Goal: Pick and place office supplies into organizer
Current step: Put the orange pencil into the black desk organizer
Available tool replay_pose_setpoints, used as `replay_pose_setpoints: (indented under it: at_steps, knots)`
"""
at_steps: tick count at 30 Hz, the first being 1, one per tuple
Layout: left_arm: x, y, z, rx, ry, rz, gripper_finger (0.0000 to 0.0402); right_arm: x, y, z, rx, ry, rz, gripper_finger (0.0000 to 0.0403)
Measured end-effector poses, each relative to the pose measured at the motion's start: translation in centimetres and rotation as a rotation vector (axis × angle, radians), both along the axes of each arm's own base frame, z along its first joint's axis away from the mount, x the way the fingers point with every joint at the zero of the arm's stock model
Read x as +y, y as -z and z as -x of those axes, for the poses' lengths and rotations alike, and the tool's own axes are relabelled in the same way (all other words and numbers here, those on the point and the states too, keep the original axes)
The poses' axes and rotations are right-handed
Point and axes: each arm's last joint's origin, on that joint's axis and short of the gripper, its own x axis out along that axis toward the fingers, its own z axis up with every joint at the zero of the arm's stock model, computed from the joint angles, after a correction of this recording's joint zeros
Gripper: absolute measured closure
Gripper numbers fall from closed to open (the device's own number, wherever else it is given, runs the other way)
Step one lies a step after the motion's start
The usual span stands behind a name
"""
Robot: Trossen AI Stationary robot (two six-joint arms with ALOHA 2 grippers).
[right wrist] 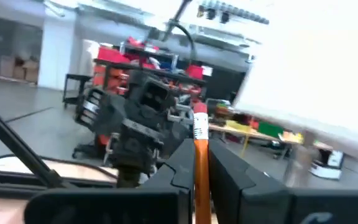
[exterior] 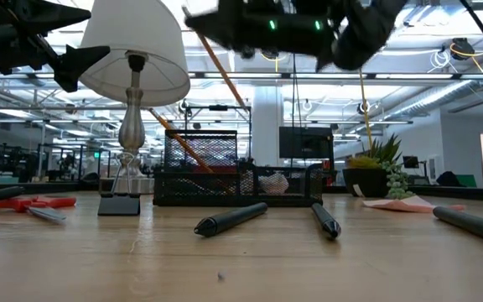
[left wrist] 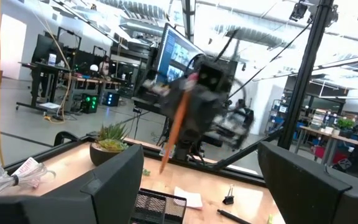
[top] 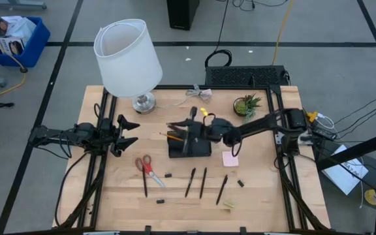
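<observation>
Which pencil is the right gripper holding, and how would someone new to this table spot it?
Start at the big white-shaded lamp at the table's far left, then go right to the low black compartment organizer mid-table. Above it hangs the right gripper, shut on a thin orange pencil with a pink eraser. It is the only pencil held in the air; the slim black pens lie flat on the wood.

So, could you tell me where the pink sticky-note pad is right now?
In the high view the pink sticky-note pad lies flat on the table, just right of the black organizer, nearer the front than the potted plant.
</observation>
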Motion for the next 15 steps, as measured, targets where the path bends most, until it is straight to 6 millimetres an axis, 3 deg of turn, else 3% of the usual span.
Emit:
replay_pose_setpoints:
  at_steps: [6,15]
  knots:
    - [0.0,0.0,0.0,0.0,0.0,0.0,0.0082,-2.1,0.7,0.6,-0.076,-0.065,-0.084,0.0381]
    - [0.0,0.0,0.0,0.0,0.0,0.0,0.0082,-2.2,2.3,-1.4,-0.098,-0.1,-0.092,0.038]
